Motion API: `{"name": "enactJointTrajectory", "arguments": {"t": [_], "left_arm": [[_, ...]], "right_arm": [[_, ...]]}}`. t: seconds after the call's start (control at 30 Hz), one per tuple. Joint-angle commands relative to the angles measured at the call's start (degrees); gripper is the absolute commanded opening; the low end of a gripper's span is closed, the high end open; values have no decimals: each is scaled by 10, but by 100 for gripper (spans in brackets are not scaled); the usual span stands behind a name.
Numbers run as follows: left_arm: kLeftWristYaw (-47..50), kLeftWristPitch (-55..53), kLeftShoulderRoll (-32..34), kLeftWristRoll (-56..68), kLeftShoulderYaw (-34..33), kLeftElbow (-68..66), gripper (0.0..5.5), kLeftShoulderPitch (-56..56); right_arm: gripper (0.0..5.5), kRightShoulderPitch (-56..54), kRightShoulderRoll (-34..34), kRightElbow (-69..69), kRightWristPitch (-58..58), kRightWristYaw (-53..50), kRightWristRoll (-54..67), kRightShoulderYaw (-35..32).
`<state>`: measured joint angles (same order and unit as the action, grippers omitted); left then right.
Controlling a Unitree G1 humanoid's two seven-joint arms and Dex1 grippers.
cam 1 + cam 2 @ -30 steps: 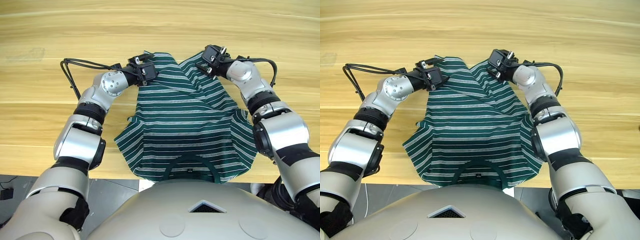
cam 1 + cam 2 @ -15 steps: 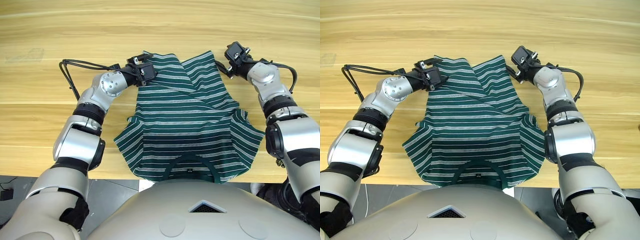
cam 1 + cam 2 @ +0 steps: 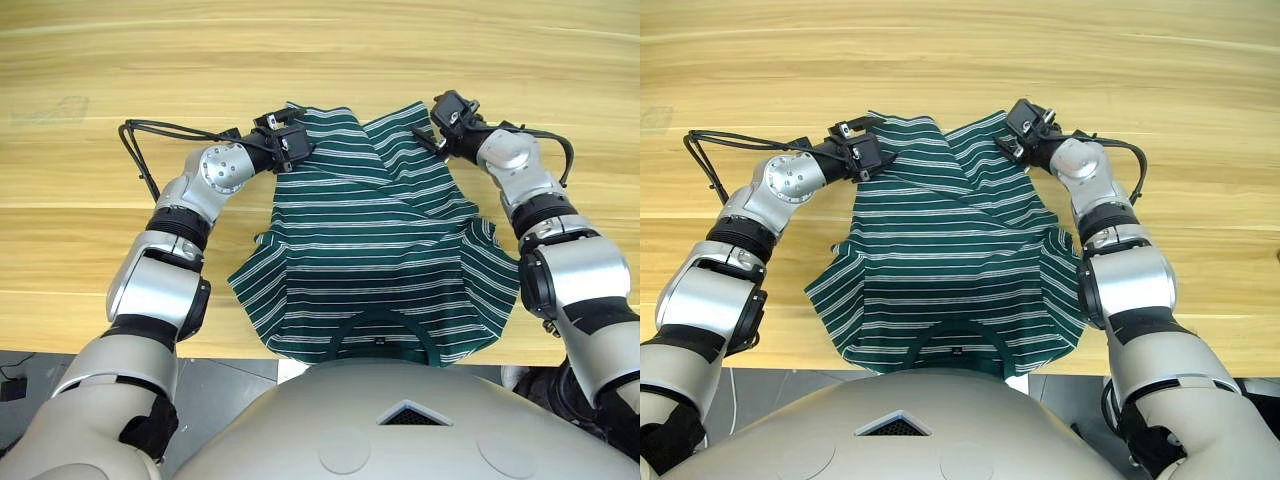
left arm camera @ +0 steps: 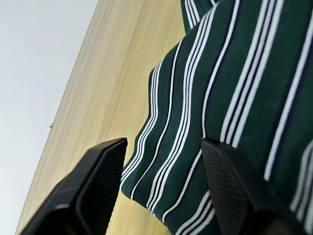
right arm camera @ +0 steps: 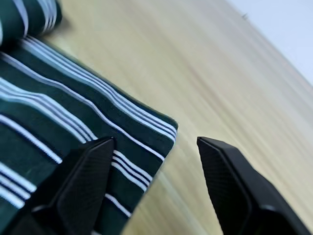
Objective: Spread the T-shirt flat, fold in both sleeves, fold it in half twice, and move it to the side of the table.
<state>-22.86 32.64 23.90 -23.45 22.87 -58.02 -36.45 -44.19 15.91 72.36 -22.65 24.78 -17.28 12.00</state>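
Evidently spreading stage. Left gripper [image 3: 292, 148], jaws apart, straddled the left hem corner of the T-shirt [image 3: 375, 250], which lay rumpled at the near edge of the tabletop [image 3: 320, 60]. Right gripper [image 3: 438, 128] gaped over the right corner, possibly touching. Next: pinch both, pull outward.

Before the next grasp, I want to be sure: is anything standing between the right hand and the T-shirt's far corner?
Nothing visible does. The open right hand is right at the T-shirt's far corner; the right wrist view shows that corner lying on the table between its spread fingers.
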Motion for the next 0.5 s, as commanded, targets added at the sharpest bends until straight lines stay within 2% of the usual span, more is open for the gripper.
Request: {"name": "enactJointTrajectory", "arguments": {"t": [0.03, 0.23, 0.5], "left_arm": [[-5, -8, 0, -8, 4, -7, 280, 19], [-5, -7, 3, -9, 5, -9, 280, 21], [13, -10, 14, -10, -1, -12, 280, 34]], "right_arm": [[313, -5, 4, 24, 27, -35, -49, 38], [313, -4, 21, 31, 24, -42, -57, 48], [313, 10, 59, 23, 4, -31, -36, 27]]}}
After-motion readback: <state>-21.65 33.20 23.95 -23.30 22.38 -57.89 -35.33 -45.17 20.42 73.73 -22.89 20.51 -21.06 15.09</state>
